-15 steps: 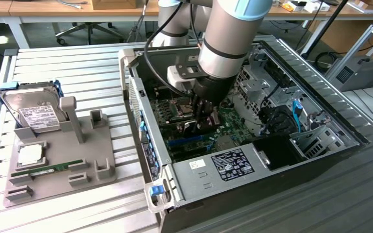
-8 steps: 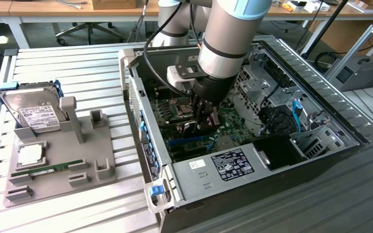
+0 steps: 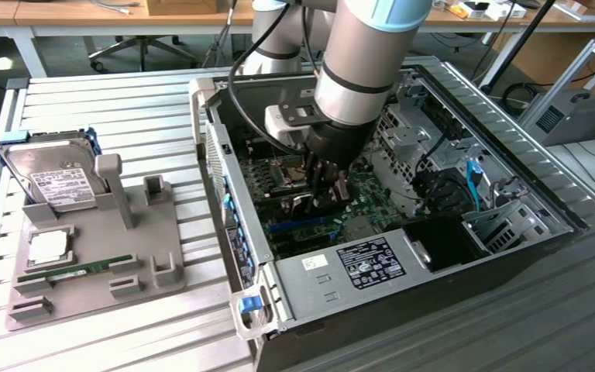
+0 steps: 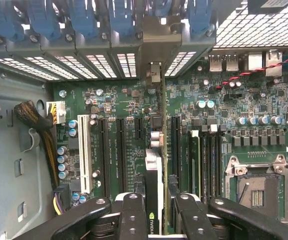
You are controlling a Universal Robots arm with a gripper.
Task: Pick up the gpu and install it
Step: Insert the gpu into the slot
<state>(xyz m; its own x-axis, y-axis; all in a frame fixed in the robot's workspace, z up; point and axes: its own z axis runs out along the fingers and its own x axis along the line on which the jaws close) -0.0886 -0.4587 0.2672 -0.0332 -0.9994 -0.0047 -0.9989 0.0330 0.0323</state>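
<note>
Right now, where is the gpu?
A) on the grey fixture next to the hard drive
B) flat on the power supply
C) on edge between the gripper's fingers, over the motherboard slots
C: the wrist view shows the gpu standing on edge in the gripper, in line with the expansion slots of the motherboard.

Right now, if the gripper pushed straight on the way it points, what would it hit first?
The gpu clamped edge-on in the gripper leads, so its far edge would likely meet the motherboard first, among the black expansion slots. The remaining gap is unclear.
</note>
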